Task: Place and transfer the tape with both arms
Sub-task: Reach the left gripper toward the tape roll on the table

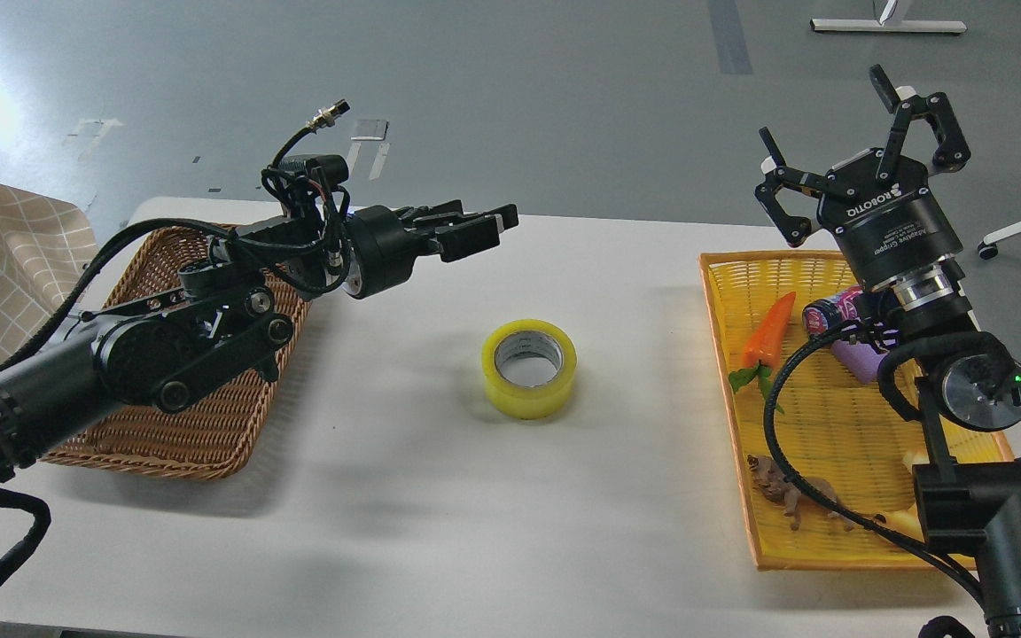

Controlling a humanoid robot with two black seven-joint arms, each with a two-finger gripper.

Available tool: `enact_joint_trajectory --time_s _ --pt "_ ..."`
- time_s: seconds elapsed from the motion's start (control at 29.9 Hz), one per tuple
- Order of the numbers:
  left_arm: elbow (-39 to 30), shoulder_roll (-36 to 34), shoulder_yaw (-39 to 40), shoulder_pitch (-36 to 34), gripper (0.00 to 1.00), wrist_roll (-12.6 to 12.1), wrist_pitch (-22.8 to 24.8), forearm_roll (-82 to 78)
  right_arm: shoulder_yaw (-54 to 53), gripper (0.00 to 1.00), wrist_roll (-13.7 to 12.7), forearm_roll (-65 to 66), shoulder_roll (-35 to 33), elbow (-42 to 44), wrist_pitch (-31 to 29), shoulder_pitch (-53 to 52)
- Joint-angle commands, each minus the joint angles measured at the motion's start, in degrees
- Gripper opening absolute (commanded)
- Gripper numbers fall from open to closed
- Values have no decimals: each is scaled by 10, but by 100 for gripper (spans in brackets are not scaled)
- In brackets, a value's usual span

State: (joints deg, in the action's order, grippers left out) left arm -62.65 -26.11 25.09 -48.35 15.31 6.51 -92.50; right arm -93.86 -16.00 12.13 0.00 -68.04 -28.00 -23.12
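Nearest the camera, the thick black links of both arms enter from the lower corners, the left arm crossing over a brown wicker basket (209, 443) and the right arm over a yellow tray (732, 266). Between them the tape (529, 369) lies flat on the white worktop (386, 532), its core hole facing up, so its axis stands upright; it touches nothing, with bare worktop all round it and both containers well apart from it. The left gripper (484, 229) hangs above the worktop up and left of the roll, pointing right, its fingers close together and holding nothing. The right gripper (865, 142) points up and away beyond the tray's far edge, fingers spread wide and empty. In the tray lie an orange carrot toy (769, 330), a purple bottle (838, 310) and a brown animal figure (794, 492).
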Motion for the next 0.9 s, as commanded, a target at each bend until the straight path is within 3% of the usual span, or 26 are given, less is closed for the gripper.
enact_joint_trajectory --time_s 0.0,0.2,0.57,0.7,0.87 --pt "-3 -8 -15 2 98 -10 0 -60 -1 100 0 0 0 2 0 0" --pt "-21 -33 -65 0 98 -19 1 -109 -2 100 1 0 0 4 0 13" --pt "-59 -38 -89 -1 98 -93 25 -164 -2 100 0 1 0 5 0 24" --pt "-68 -23 -92 2 98 -133 29 -163 -1 100 1 1 0 5 0 26" --pt "-70 -3 -93 3 98 -137 40 -160 -1 100 1 1 0 6 0 27"
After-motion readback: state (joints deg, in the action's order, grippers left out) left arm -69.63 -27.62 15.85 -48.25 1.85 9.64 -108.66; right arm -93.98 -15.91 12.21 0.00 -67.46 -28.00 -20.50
